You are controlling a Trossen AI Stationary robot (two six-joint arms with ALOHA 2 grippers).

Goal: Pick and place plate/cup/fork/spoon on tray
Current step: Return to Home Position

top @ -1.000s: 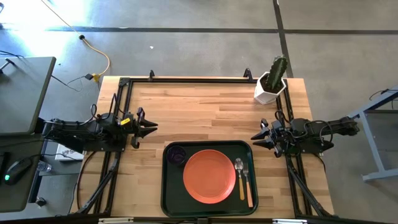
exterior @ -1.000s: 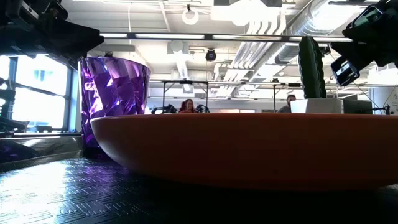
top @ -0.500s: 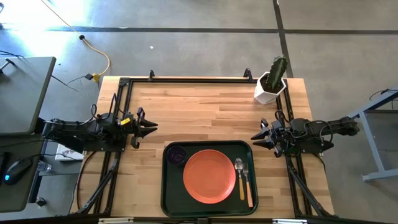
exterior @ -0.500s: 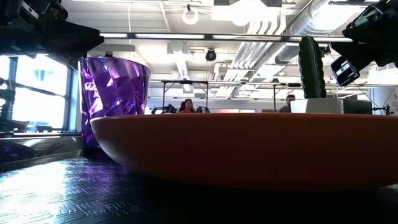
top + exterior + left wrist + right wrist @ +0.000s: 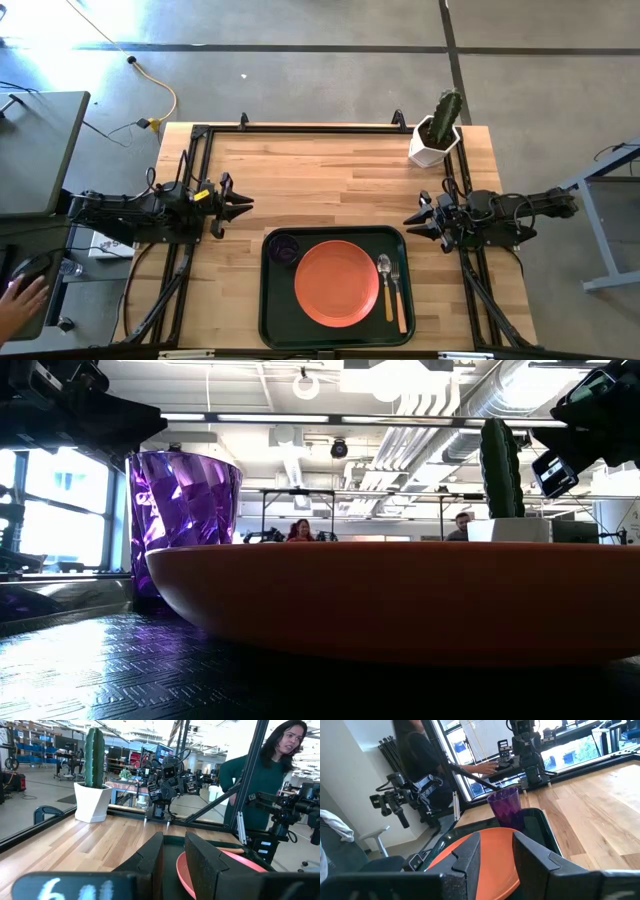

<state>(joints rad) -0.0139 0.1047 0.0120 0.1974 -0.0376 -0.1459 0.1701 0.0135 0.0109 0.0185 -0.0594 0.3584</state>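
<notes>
While both arms rest at the edges of the counter [image 5: 330,180], every task item lies on the tray [image 5: 335,338], which serves here as the landmark. The plate [image 5: 337,283] sits in the tray's middle. The cup [image 5: 284,249] stands upright in the tray's corner nearest the left arm, just beside the plate's rim. The spoon [image 5: 386,285] and the fork [image 5: 399,300] lie side by side along the tray's edge on the right arm's side, handles pointing toward the tray's near rim, between the plate and that rim.

The left tool [image 5: 243,204] hovers off the tray's far corner on the cup's side, its fingers [image 5: 150,857] parted and holding nothing. The right tool [image 5: 412,220] hovers just off the opposite far corner, its fingers [image 5: 470,855] likewise spread with nothing between them.

A white pot with a cactus [image 5: 437,132] stands at the counter's corner, well beyond the tray, behind the right arm. A person's hand [image 5: 20,303] shows on a desk far from the tray, past the left arm.
</notes>
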